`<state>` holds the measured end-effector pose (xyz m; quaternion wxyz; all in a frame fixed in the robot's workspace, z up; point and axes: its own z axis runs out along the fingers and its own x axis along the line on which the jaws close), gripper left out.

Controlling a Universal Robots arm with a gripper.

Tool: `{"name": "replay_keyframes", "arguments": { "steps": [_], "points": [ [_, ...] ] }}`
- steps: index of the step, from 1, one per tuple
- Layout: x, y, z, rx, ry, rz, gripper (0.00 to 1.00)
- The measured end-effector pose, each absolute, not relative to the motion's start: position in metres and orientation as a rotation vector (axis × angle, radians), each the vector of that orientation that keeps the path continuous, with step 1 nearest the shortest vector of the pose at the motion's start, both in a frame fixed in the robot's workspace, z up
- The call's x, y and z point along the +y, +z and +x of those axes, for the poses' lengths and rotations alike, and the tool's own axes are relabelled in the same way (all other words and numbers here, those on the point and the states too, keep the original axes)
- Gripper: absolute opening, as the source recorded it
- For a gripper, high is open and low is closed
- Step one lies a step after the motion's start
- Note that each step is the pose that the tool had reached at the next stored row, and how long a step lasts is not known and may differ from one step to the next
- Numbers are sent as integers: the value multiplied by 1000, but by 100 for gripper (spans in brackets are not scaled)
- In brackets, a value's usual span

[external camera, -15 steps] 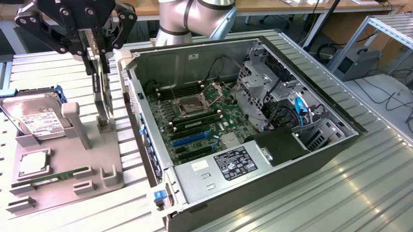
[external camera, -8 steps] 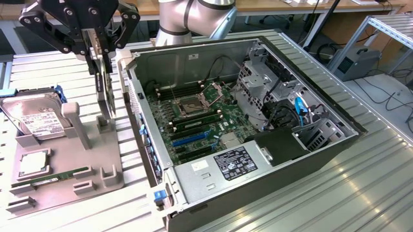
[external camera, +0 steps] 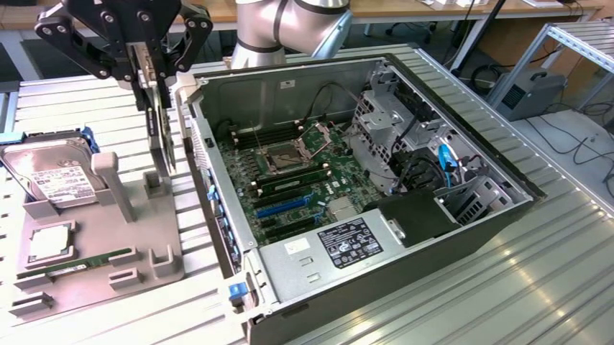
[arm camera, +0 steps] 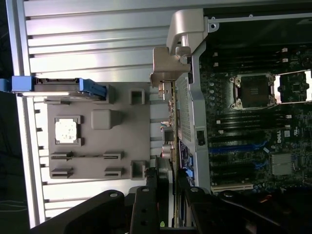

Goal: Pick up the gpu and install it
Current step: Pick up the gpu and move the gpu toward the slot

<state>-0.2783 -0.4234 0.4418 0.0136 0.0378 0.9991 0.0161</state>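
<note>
1. I'm watching the fingers point(external camera: 132, 61) pinching the gpu point(external camera: 159, 136) between them; the thin dark card is hanging straight down from their grip, edge-on to me.
2. In the wrist view the same fingers point(arm camera: 146, 209) are closing on either side of the card's edge point(arm camera: 170, 146), and the card's silver bracket point(arm camera: 165, 68) is sitting at the end farthest from them.
3. The card's lower edge is hovering close to the upright holders of the grey tray point(external camera: 106, 266), which is lying off to the left of the fingers. I cannot tell whether the card is touching those holders.
4. Below the fingers and off towards the exterior view's left, that tray is carrying a hard drive point(external camera: 53, 172), a square processor chip point(external camera: 50, 244) and a narrow green memory stick point(external camera: 91, 260).
5. Just beside the fingers, on the exterior view's right, an open computer case point(external camera: 413, 280) is lying on its side. Its motherboard point(external camera: 287, 180) is facing up, with a blue slot point(external camera: 283, 206) showing on it.
6. The held card is hanging just outside the case's near wall point(arm camera: 195, 97).
7. Tray and case are both resting on the ribbed metal worktop point(external camera: 537, 287).
8. The robot arm point(external camera: 287, 25) is rising behind the case, beyond the fingers.
</note>
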Motion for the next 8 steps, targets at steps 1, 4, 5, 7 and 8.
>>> {"name": "replay_keyframes", "arguments": {
  "steps": [1, 4, 5, 7, 8],
  "points": [
    [-423, 442, -278, 3112, 50, 118, 27],
    [-423, 442, -276, 3112, 50, 118, 27],
    [-423, 442, -276, 3112, 49, 118, 27],
    [-423, 442, -275, 3112, 49, 118, 27],
    [-423, 442, -275, 3112, 49, 118, 27]
  ]
}}
